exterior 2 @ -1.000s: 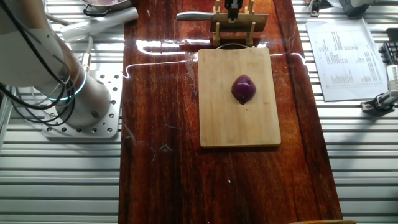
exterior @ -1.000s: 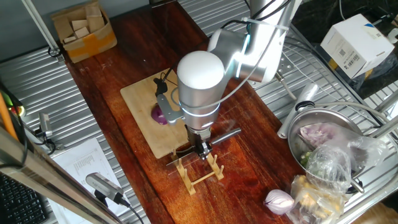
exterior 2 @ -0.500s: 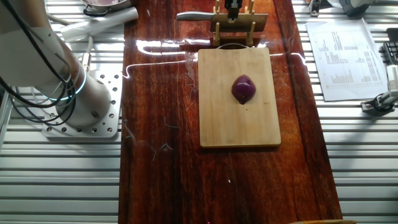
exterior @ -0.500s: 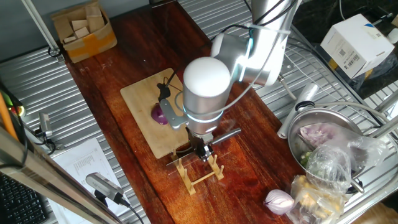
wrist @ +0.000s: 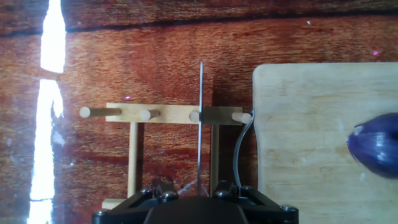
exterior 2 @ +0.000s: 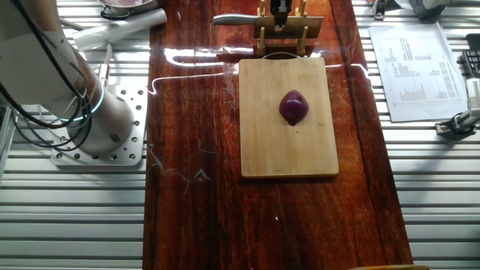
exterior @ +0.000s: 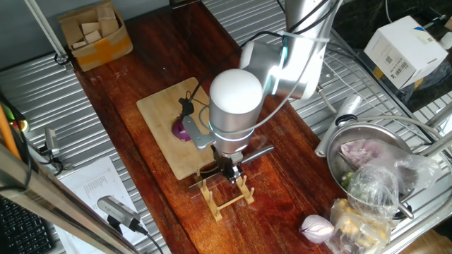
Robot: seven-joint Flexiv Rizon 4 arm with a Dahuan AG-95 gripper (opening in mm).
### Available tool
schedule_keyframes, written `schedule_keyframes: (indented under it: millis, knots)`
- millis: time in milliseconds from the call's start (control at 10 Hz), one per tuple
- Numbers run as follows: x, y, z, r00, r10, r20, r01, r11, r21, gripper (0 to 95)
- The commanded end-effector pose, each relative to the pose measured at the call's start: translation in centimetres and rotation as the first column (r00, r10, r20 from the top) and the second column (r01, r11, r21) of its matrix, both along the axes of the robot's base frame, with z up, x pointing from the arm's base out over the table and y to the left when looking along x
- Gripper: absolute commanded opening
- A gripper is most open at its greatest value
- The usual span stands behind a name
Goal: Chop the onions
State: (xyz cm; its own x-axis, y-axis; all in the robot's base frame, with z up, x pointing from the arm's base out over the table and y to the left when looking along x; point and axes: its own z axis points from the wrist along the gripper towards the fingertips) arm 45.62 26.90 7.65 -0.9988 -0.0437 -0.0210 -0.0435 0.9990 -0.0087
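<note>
In the hand view my gripper (wrist: 198,198) sits at the bottom edge with the knife (wrist: 201,124) running straight ahead from between the fingers, blade seen edge-on, so I judge the jaws at its blade, though any contact is hidden under the housing. The blade stands in the wooden knife rack (wrist: 163,114), between two of its pegs, so the step in hand, as I read it, is getting the knife out of the rack cleanly. To do that well I should lift straight up until the blade is above the peg tops, with no sideways drift or twist that could catch a peg and tip the light rack. Just beyond the rack lies the wooden cutting board (exterior 2: 287,142), nearly touching it. The dark purple onion (exterior 2: 293,107) rests on the board's upper half, well apart from the blade, whole and uncut. Being round and glossy, it may roll, so I plan to come down squarely over its middle, with the edge vertical and steady pressure
</note>
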Motion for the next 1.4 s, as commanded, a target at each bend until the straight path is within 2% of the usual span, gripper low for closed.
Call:
schedule_keyframes:
  millis: [100, 500, 600, 900, 1000, 1400]
  knots:
    - [0.07, -0.02, -0.16, 1.0, -0.006, -0.007, 0.006, 1.0, 0.0, 38.0]
    - [-0.28, -0.08, -0.21, 1.0, 0.006, -0.007, -0.006, 1.0, 0.0, 38.0]
    - [-0.3, -0.11, -0.23, 1.0, 0.011, -0.007, -0.011, 1.0, -0.002, 19.0]
    - [-0.09, -0.12, -0.41, 1.0, 0.018, -0.01, -0.018, 1.0, -0.002, 19.0]
    - [0.07, -0.15, -0.56, 1.0, 0.026, -0.007, -0.026, 1.0, -0.002, 0.0]
    - [-0.01, -0.87, -0.17, 0.999, 0.042, -0.007, -0.042, 0.999, -0.012, 0.0]
